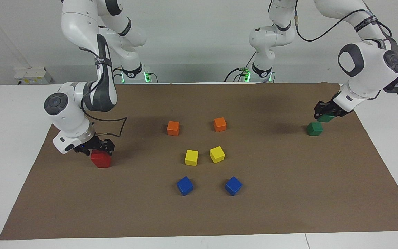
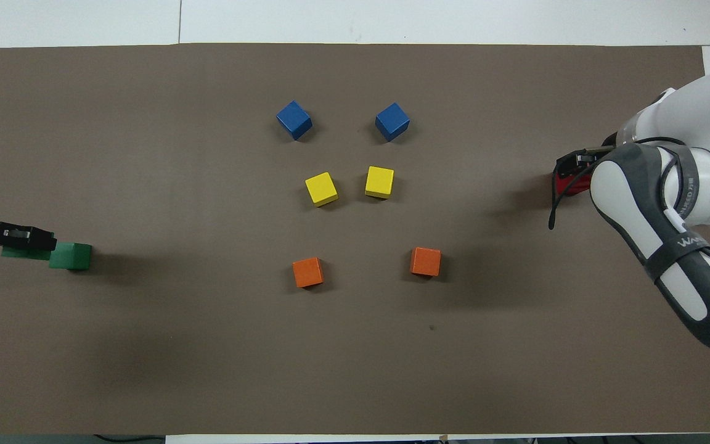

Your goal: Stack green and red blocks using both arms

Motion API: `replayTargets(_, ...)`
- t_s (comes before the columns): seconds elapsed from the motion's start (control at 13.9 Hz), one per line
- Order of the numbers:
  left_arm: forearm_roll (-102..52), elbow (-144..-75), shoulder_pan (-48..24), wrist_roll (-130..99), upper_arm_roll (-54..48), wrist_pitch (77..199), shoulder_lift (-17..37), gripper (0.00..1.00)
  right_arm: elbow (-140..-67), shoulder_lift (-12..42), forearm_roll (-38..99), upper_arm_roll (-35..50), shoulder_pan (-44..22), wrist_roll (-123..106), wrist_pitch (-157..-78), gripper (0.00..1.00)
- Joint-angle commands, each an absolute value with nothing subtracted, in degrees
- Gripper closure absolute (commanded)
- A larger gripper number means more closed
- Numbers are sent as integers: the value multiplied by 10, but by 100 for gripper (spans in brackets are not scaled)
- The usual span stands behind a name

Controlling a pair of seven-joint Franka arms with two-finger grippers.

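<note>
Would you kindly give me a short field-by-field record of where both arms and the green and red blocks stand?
left gripper: shut on held green block
held green block: raised beside resting green block, not on it
resting green block: on mat, left arm's end
right gripper: down at red block
red block: on mat, right arm's end

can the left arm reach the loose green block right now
Likely yes: the left gripper, holding a second green block, hangs just above and beside the loose green block, with nothing between them.
</note>
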State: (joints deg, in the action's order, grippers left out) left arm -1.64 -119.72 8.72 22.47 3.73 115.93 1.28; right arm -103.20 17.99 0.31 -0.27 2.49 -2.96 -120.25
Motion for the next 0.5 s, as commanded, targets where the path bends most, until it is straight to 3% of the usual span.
replayTargets(0.0,-7,-1270,91,232,31,1223,-27,100,-992,118,4,10,13,-22,-1116,0)
replayTargets(0.43,-7,-1299,110,255,30,1285,-5,100,-977,-36,18,18,4,-25,-963,0)
